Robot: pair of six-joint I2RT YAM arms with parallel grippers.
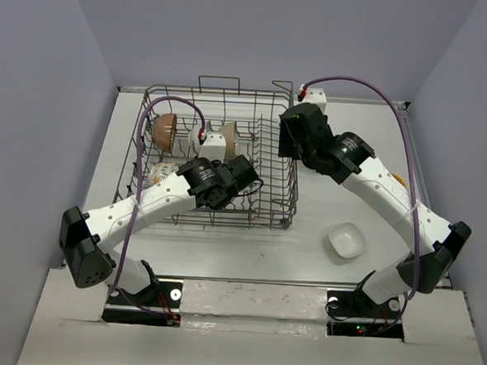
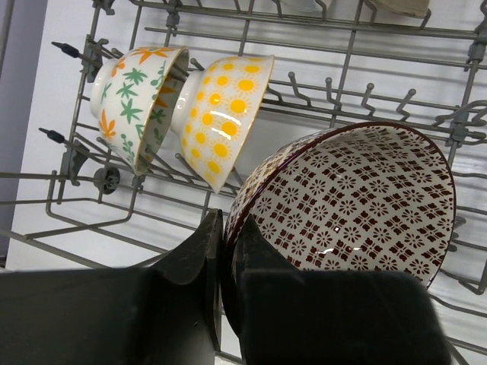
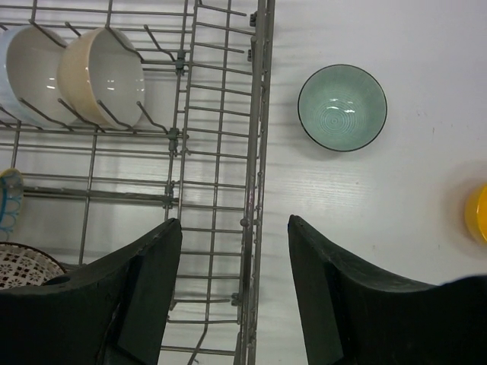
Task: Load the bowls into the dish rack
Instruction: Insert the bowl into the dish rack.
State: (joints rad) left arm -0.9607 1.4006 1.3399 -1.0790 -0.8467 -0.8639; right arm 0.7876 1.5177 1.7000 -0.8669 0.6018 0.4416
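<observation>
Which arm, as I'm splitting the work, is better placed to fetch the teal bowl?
Right. The right gripper is open above the wall of the dish rack, the teal bowl just beyond. The left gripper is shut on the maroon-patterned bowl inside the rack.

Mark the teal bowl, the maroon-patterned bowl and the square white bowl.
teal bowl (image 3: 342, 107), right wrist view, centre of its inside.
maroon-patterned bowl (image 2: 358, 205), left wrist view, inner wall.
square white bowl (image 1: 346, 240), top external view, its hollow middle.
</observation>
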